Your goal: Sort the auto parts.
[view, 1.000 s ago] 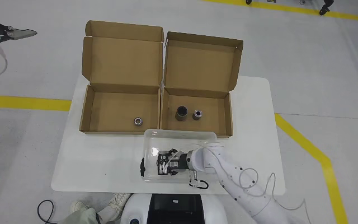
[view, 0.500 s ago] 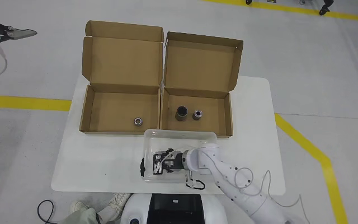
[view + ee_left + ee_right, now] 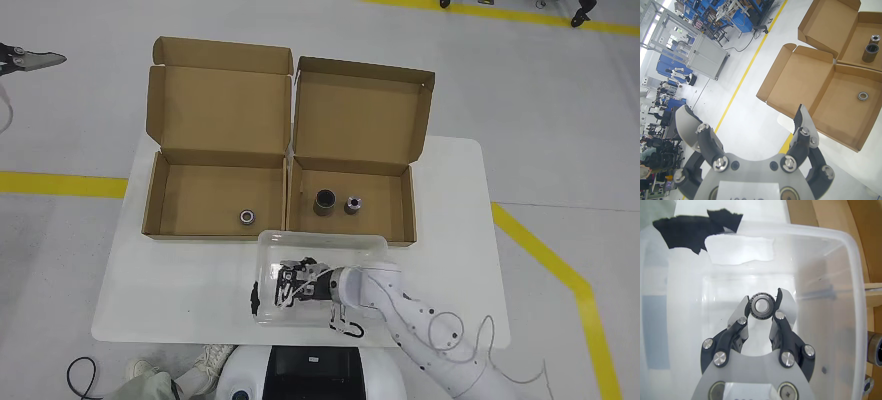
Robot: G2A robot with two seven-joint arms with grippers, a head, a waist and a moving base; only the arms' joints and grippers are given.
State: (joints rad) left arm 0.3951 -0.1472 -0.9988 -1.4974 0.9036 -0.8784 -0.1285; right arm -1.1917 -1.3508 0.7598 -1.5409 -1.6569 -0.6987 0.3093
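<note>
A clear plastic bin (image 3: 320, 237) stands at the table's near edge. Inside it my right gripper (image 3: 291, 284) is shut on a small silver bearing (image 3: 762, 308), gripping its two sides between the fingers (image 3: 779, 298). The left brown box (image 3: 200, 197) holds one bearing (image 3: 246, 216). In the right brown box (image 3: 380, 215) stand a dark sleeve (image 3: 323, 202) and a smaller silver part (image 3: 351, 206). My left gripper (image 3: 743, 111) hangs open and empty off the table's left side, looking across at the boxed bearing (image 3: 863, 96) and sleeve (image 3: 870, 53).
Both boxes have their lids (image 3: 220, 105) folded up and back, forming a wall behind them. Black tape (image 3: 256, 297) marks the bin's left wall. Bare white table (image 3: 170, 290) lies left of the bin and right of the boxes (image 3: 450, 220).
My right gripper has shifted a little to the left inside the bin and slightly toward the boxes. The parts in the boxes have stayed put.
</note>
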